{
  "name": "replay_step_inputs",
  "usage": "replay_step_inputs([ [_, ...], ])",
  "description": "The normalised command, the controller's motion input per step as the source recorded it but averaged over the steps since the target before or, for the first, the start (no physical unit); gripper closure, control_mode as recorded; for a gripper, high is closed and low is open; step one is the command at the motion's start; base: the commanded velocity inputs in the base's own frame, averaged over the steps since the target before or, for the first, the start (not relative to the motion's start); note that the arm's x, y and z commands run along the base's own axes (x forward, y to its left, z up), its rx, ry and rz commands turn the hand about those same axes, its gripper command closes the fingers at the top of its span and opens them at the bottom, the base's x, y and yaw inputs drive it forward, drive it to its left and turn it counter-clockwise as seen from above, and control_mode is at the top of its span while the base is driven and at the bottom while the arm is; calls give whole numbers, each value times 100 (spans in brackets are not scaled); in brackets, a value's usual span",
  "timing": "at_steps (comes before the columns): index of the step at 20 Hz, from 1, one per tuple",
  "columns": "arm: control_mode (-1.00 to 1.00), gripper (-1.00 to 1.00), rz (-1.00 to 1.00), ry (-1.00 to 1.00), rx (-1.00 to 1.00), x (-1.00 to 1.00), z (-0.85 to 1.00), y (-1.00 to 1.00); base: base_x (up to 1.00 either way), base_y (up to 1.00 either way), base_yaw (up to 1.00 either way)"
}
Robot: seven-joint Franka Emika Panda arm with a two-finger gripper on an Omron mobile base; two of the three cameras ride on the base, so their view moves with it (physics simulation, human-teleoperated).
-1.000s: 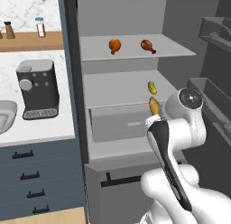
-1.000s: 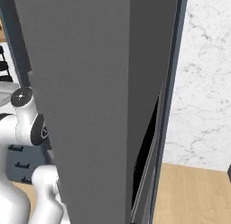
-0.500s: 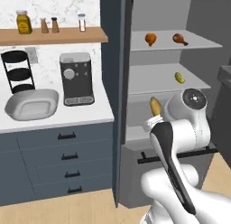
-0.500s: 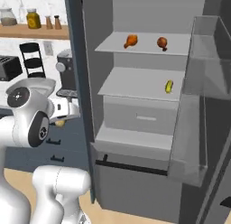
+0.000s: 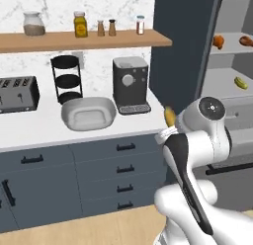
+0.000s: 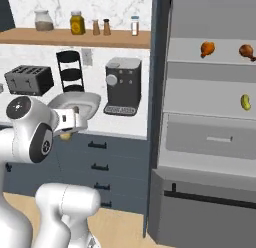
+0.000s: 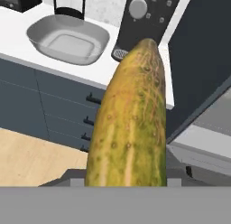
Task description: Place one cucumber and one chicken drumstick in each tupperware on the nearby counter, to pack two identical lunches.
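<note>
My gripper (image 7: 127,179) is shut on a yellow-green cucumber (image 7: 131,114), whose tip also pokes out beside my wrist (image 5: 169,116). It hangs in front of the drawers, off the front edge of the white counter (image 5: 39,128). A light-grey tupperware (image 5: 89,100) stands empty on the counter, left of the coffee machine, and appears again up and left of the cucumber as the tupperware (image 7: 103,35). In the open fridge, two chicken drumsticks (image 6: 207,48) (image 6: 245,50) lie on the top shelf. A second cucumber (image 6: 245,102) lies on the shelf below.
A black coffee machine (image 5: 131,86) stands right of the tupperware, with a black tiered rack (image 5: 66,78) behind and a toaster (image 5: 17,93) at the left. Jars line the wooden wall shelf (image 5: 84,40). The dark fridge side (image 5: 180,56) rises to the right.
The whole view has swung from the open fridge to the counter, so the base has moved. The cucumber stays in my gripper.
</note>
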Motion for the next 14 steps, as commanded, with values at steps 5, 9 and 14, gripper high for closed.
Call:
replay_step_inputs([
  [5,100,100,0,0,0,0,0,0,98,87,-14],
  [9,100,100,0,0,0,0,0,0,100,61,-16],
  [14,-100,100,-2,2,0,19,-1,7,80,45,-12],
])
